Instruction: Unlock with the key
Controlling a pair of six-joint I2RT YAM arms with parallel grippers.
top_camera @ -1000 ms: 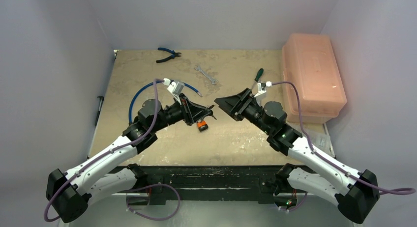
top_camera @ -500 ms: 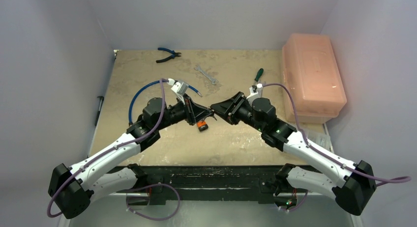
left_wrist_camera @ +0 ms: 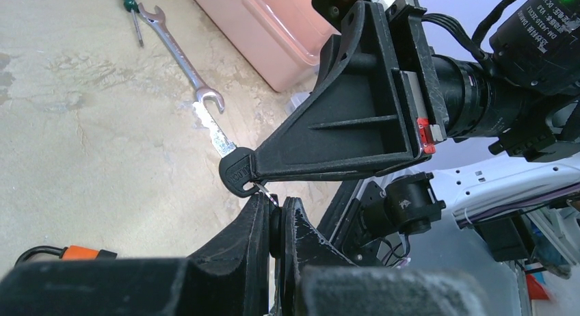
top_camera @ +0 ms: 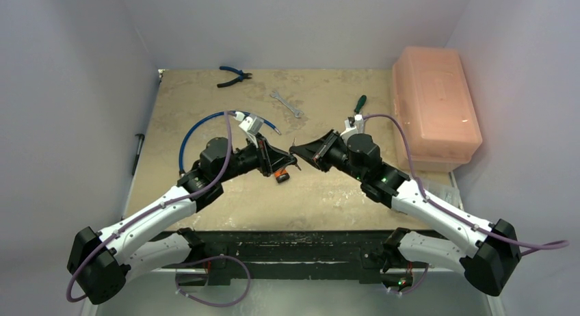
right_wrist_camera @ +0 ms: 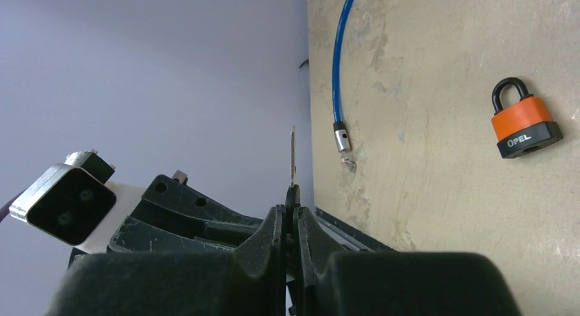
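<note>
Centrally, above the mottled beige table, the two black grippers meet tip to tip. The right gripper pinches the flat black plastic head of the key, and the thin metal blade stands out past its fingertips. A fine wire ring runs from that head into the left gripper, whose jaws are closed on the head of a second key on it. Whether anything else hangs on the ring I cannot tell.

The padlock lies flat on the table at about 6 o'clock from that meeting point, touching neither gripper. It has an orange body, a black base lettered OPEL and a black rounded shackle seated in the body. From above, the left gripper's fingers partly cover it.

A glossy blue cable with a metal end curves at 9 o'clock, passing under the left wrist. A steel open-ended wrench lies at 12 o'clock, a green-handled screwdriver at 1 o'clock and blue-handled pliers at 11 o'clock near the far edge.

At 2 o'clock a translucent pink plastic box with rounded corners sits lidded at the table's right edge. Its contents cannot be made out.
</note>
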